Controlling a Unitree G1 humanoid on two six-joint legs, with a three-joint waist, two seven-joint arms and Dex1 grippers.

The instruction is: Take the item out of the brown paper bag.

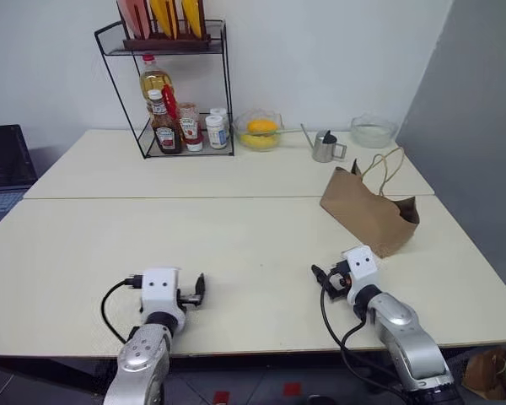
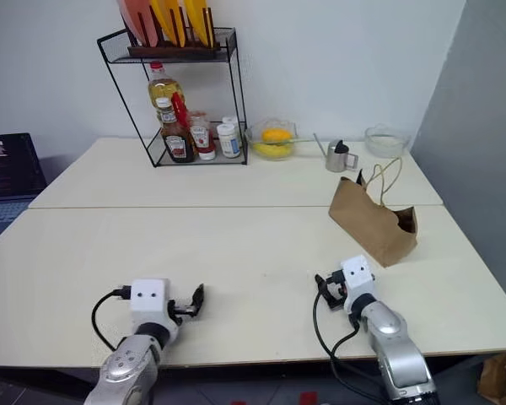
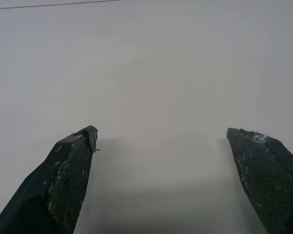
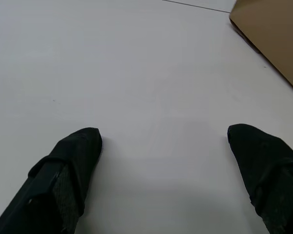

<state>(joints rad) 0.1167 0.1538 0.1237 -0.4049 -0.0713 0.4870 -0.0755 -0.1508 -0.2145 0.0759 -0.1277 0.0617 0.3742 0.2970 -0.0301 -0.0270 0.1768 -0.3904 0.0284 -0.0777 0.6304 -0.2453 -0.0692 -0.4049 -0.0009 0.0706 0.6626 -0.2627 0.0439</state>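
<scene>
We saw the paper bag [image 1: 369, 212] lying on its side w/ contents hidden; glass bowl [image 1: 259, 132] by the shelf rack held yellow fruit [image 1: 262, 126]. Left gripper [image 3: 161, 141] & right gripper [image 4: 163, 139] both spread, empty.

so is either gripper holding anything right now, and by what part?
Nothing held. Left gripper and right gripper are both open over bare table; the brown paper bag lies untouched.

Two arms in silver-grey metallic shells, each ending in a white, box-shaped wrist block bearing small dark round marks. A black cable loops from each block back along the forearm. The left gripper [image 3: 161, 141] and right gripper [image 4: 163, 136] each carry two black, tapered fingers [image 3: 71, 170]; the inner faces show a fine woven texture, with pale scuffs at the tips.
</scene>
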